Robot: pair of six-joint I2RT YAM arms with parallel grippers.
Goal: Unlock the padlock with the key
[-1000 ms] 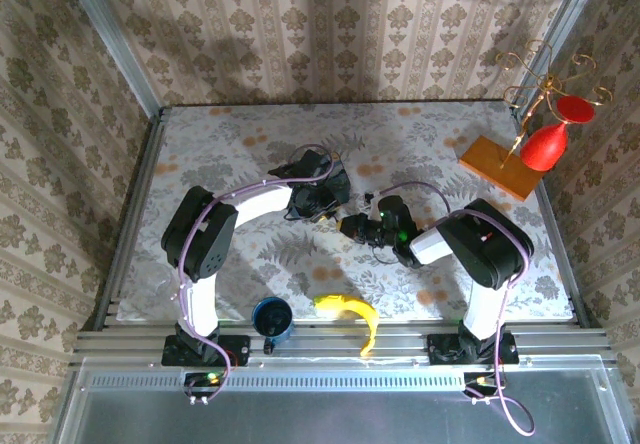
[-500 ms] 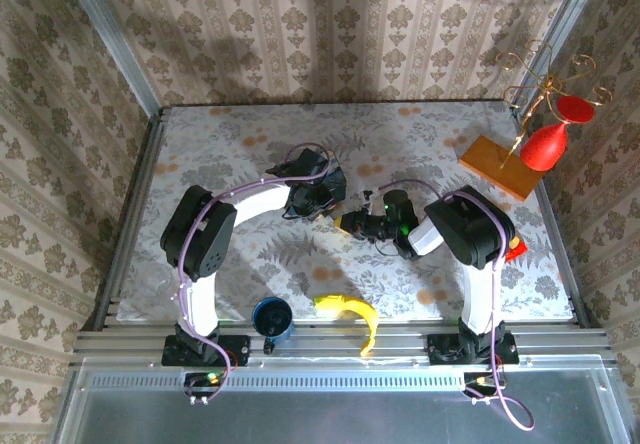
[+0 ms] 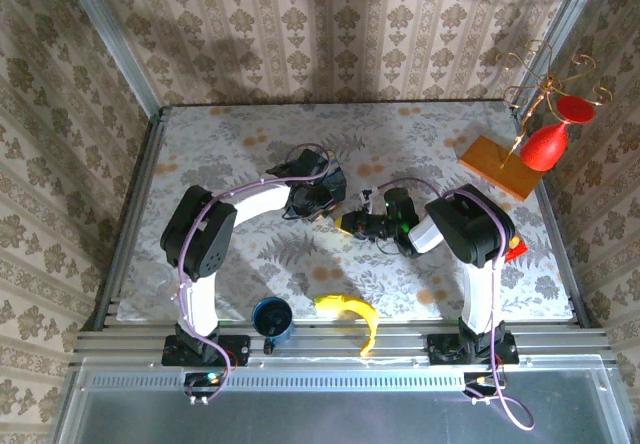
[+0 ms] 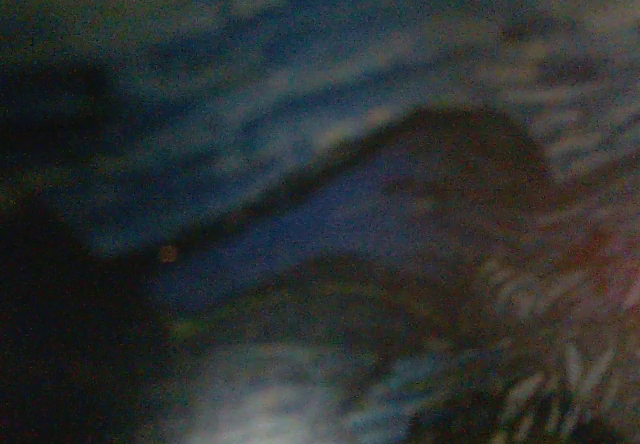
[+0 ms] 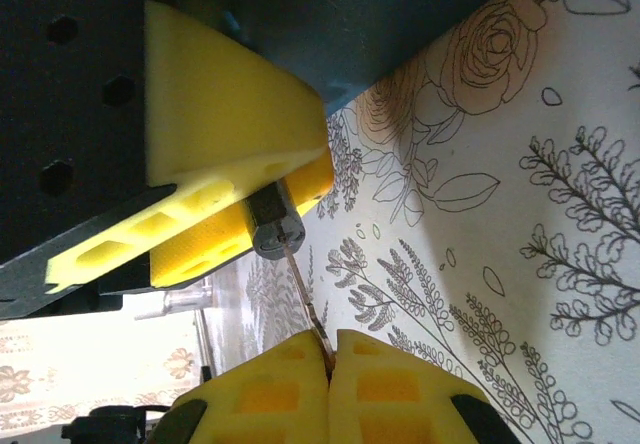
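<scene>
In the right wrist view the padlock (image 5: 272,226) is a small dark grey lump with a round keyhole end, clamped between the left gripper's yellow fingers (image 5: 215,144). The thin metal key (image 5: 305,289) runs from that keyhole down into my right gripper (image 5: 330,342), whose yellow pads are shut on it. Seen from the top, the left gripper (image 3: 328,207) and right gripper (image 3: 347,224) meet tip to tip at mid table. The left wrist view is a dark blue blur in which I can make out nothing.
A blue mug (image 3: 272,317) and a banana (image 3: 350,312) lie near the front edge. A wooden board (image 3: 497,167) with a red vase (image 3: 545,146) and a gold wire stand sits at the back right. A small red thing (image 3: 515,251) lies by the right arm.
The right arm has swung its elbow up and back, and its gripper has shifted slightly toward the left gripper. Both grips are unchanged.
</scene>
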